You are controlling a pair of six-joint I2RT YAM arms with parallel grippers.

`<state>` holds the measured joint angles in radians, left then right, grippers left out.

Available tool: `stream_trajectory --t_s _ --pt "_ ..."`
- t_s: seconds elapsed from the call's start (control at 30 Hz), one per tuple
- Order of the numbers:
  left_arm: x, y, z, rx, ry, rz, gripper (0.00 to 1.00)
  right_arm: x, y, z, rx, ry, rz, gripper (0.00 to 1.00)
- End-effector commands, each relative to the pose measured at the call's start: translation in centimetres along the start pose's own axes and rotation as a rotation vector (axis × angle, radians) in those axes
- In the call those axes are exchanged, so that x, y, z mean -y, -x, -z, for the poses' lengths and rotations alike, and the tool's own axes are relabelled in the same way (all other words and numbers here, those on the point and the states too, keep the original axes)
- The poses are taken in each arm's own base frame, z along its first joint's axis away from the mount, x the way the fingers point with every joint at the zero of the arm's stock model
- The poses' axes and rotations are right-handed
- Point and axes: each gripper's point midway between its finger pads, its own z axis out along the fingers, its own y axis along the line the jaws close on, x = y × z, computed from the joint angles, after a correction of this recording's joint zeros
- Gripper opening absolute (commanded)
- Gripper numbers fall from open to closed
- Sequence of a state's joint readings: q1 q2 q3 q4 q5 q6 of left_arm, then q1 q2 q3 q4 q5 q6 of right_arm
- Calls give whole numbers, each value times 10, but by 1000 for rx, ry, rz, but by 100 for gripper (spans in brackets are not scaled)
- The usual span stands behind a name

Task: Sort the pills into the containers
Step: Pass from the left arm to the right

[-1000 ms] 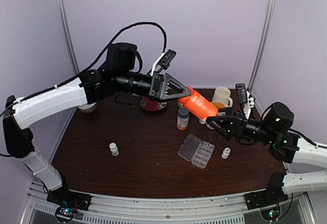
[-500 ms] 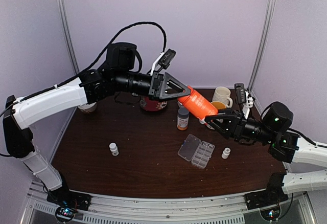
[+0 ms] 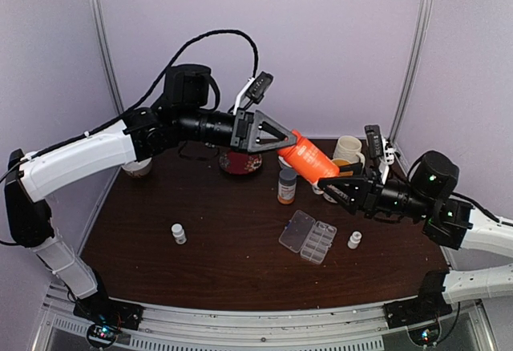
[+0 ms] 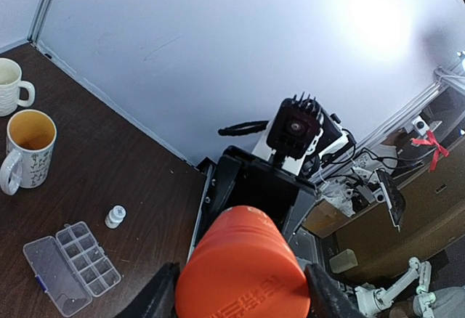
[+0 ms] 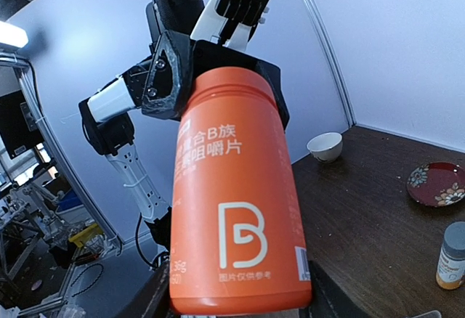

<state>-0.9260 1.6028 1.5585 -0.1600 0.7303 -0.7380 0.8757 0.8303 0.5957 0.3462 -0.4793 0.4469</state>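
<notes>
Your tilted orange plastic bottle (image 3: 309,159) is held in the air | left gripper (image 3: 288,145) clamps one end, right gripper (image 3: 341,183) the other | clear rectangular organiser box (image 3: 309,237) lies open on the dark table (image 3: 200,263), apart from both.

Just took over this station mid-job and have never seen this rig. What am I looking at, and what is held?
Two robot arms are bolted at the near edge of the table. The wide picture looks down from above and behind them; the other two come from wrist cameras. The left claw holds an orange bottle in the air. The right claw sits around its other end; whether it grips is unclear. On the table stand the open organiser box, an amber bottle, two white vials, two mugs, a red plate and a bowl.
</notes>
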Motion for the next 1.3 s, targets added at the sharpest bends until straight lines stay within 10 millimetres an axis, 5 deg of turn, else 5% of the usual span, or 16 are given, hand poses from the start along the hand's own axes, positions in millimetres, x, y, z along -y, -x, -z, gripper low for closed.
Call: stream_trajectory --t_s 0.0,0.23,0.5,0.77,0.83,0.97,1.0,1.27 --pt "-4 -1 -5 5 19 42 20 -2 10 -7 -15 -49 234 23" --pt "-22 -5 -7 3 48 196 17 13 7 2 -21 -350 787 18" --pt "-52 -26 -18 -11 86 363 16 45 -25 -10 -301 -726 1427 11" --pt "-60 -30 -19 24 83 384 30 25 -19 -17 -181 -666 1373 15" --pt "-62 -28 -16 38 96 365 42 24 -22 -17 -186 -644 1346 17" --pt "-47 -11 -2 121 63 237 93 11 -25 -15 -177 -538 1197 21" --pt "-42 -6 4 142 61 207 97 7 -25 -13 -163 -513 1155 21" --pt "1 20 40 188 55 -128 98 -15 -20 8 -68 -371 844 20"
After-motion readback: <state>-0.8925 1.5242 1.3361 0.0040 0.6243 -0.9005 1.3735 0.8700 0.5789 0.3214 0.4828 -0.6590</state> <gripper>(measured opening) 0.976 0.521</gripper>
